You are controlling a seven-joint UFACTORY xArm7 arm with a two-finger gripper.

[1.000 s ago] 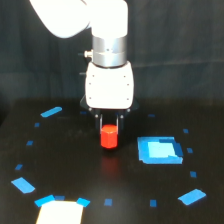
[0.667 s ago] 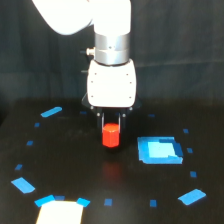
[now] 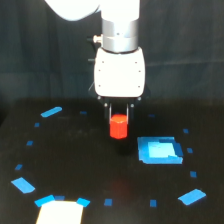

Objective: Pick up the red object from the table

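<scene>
backdrop: dark curtain behind a black table (image 3: 75,135), with small blue tape marks scattered over it.
landmark: flat blue square (image 3: 159,150), lying on the table toward the exterior view's right.
red object (image 3: 118,126): short red-orange cylinder, just beside the blue square on the exterior view's left, and a little farther back.
gripper (image 3: 119,119): hangs straight down from the white arm body, dark fingers on either side of the cylinder's upper part; clenched on the red object, as far as this view shows.
contact with table: a dark gap and a faint shadow below the cylinder suggest it is off the surface, though the blur leaves this uncertain.
step in hand: judged to be the lift, with the grasp made.
next move: a rise with a shift toward the exterior view's right, keeping the grip firm so the stubby cylinder does not slip.
edges and room: open black surface all round the cylinder; the blue square is near but apart; a pale sheet (image 3: 60,212) sits well forward of the square, at the near edge.
</scene>
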